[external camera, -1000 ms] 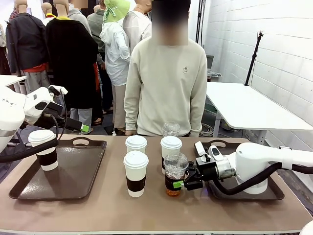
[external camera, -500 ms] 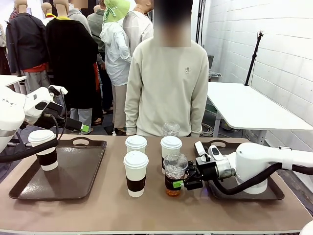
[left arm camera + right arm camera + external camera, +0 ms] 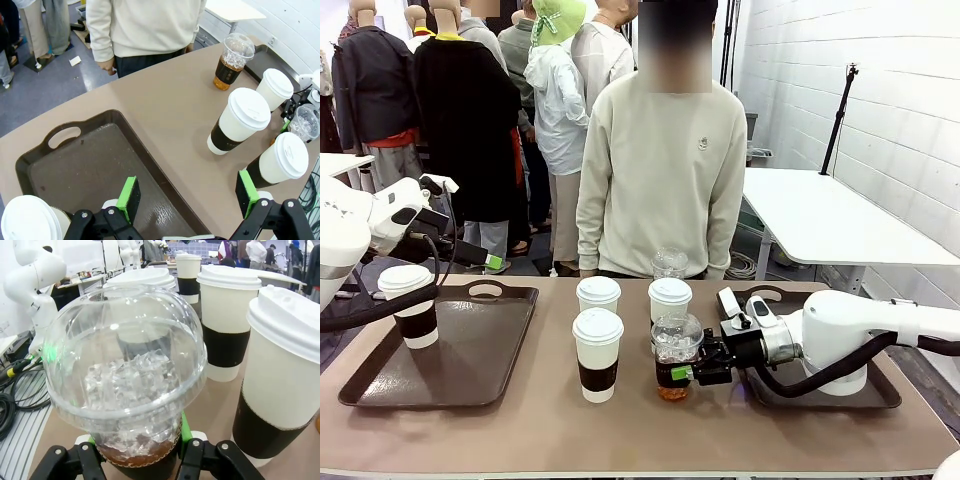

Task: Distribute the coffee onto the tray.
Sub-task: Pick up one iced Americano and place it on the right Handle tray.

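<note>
Plastic iced cup [image 3: 130, 390] sits clamped in the right jaws; left jaws stand open. Hard squeeze may pop the lid [image 3: 125, 335].

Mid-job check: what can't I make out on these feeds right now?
Front view: right tray floor, behind the right arm.
Front view: far iced coffee below its dome, behind a paper cup.
Right wrist view: base of the held iced coffee, behind the right end effector and bottom edge.

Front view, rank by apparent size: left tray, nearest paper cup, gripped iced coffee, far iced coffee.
left tray
nearest paper cup and gripped iced coffee, about alike
far iced coffee, farther off and partly hidden
</note>
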Controlling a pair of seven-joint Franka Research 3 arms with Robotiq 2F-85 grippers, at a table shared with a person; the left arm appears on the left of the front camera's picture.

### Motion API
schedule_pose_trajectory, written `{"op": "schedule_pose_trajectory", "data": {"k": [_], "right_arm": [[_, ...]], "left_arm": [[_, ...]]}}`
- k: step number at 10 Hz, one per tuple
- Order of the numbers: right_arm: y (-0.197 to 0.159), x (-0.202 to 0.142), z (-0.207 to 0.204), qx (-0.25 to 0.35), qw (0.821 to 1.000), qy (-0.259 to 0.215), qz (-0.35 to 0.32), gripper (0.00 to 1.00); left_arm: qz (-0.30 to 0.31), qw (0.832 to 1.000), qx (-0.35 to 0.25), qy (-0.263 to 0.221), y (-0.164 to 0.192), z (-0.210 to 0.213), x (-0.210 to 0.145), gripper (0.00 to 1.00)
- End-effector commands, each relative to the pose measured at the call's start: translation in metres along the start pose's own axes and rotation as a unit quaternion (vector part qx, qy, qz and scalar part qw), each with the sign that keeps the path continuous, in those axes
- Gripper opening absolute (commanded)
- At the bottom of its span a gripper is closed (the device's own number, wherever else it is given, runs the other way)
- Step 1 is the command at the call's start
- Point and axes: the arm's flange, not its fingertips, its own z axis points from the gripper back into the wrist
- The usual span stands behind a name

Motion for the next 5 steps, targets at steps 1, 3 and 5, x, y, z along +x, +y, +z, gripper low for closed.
{"op": "schedule_pose_trajectory", "data": {"k": [1,3,5], "right_arm": [[0.005,0.018,0.008,0.004,1.000,-0.014,-0.021,0.62],[0.023,0.056,0.035,0.009,1.000,-0.016,-0.021,0.62],[0.041,0.090,0.075,-0.007,1.000,0.011,-0.013,0.62]], "left_arm": [[-0.005,1.000,0.002,0.006,0.001,0.003,0.002,1.00],[-0.005,1.000,0.002,0.006,0.001,0.003,0.002,1.00],[-0.005,1.000,0.002,0.006,0.001,0.003,0.002,1.00]]}}
